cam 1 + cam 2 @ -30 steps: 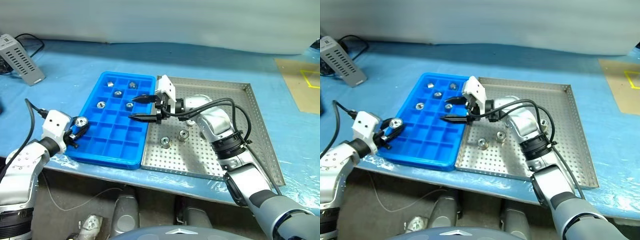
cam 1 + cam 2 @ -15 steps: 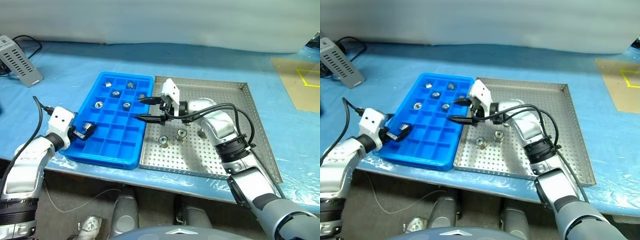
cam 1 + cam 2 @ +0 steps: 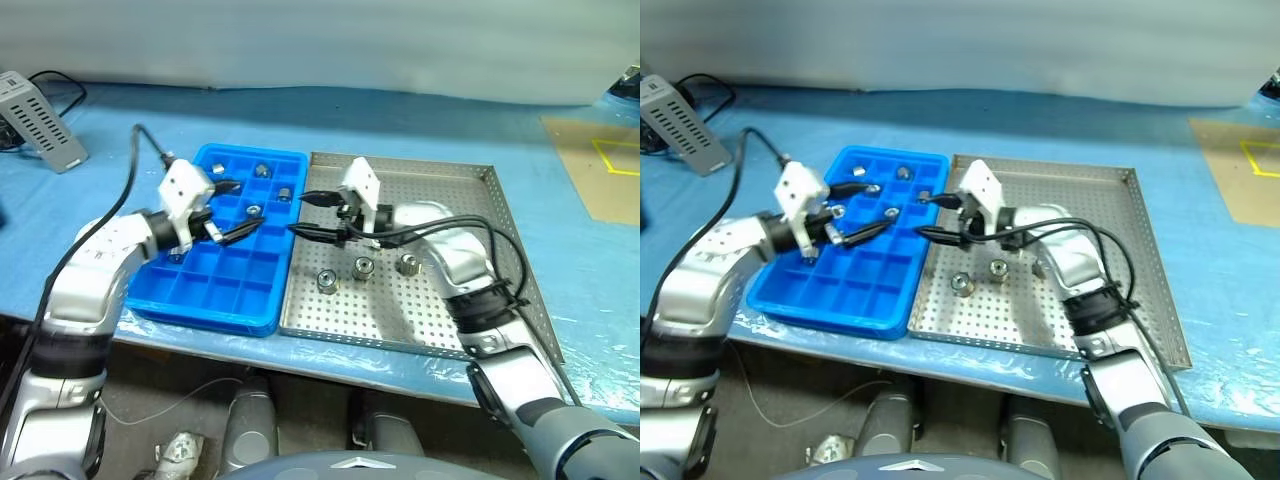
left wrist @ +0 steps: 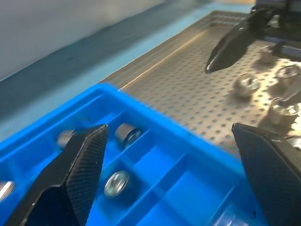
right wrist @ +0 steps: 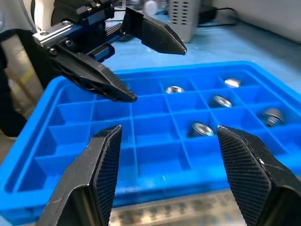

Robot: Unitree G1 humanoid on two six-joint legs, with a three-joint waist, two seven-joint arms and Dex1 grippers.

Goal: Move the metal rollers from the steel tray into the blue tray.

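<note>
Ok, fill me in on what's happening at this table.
A two-armed robot is sorting metal rollers out of the steel tray into the blue tray. Five rollers stand on the steel tray's perforated floor, and several already sit in the blue tray's far compartments. The left gripper hangs open and empty over the blue tray. The right gripper is open too, holding nothing, above the line where the two trays meet.

blue tray point(image 4: 155, 155) cut off at frame edge, one metal roller point(image 4: 7, 188) half out of frame
</note>
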